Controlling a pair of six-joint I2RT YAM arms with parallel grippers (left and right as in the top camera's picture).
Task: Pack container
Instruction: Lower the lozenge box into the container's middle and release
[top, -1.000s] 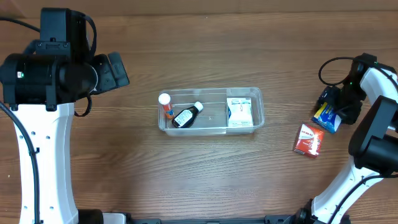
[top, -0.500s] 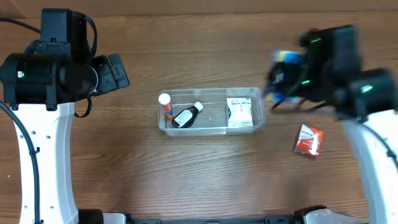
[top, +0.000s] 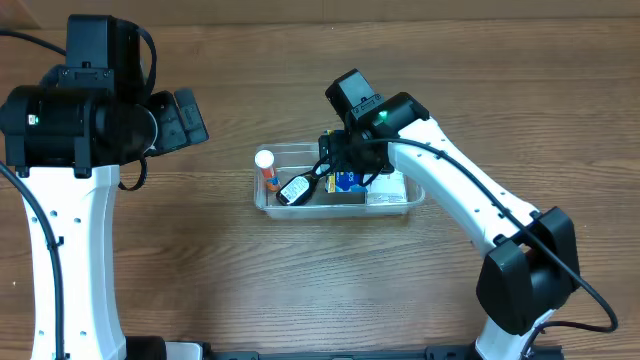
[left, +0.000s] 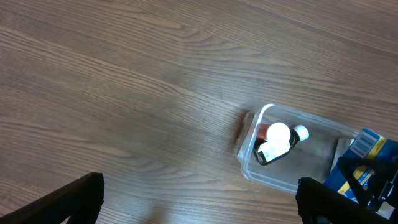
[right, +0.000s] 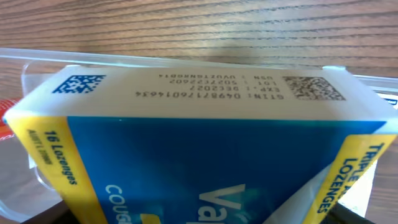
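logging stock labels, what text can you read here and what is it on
"16 Lozenges": left yellow stripe of the blue box in the right hand.
"TRIPLE", "LOZENGES": its right yellow stripe.
"COUG", "Va": cut off, on its blue face.
"GTIN", "EXP", "LOT", "SN": upside down on its white flap; digits too small.
Bottles and white box in the container: labels unreadable.

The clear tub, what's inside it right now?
An orange tube with a white cap, a dark bottle, and a white box; the blue lozenge box in the right gripper's jaws is still above the tub. The arm covers part of the white box and the tub floor beneath it.
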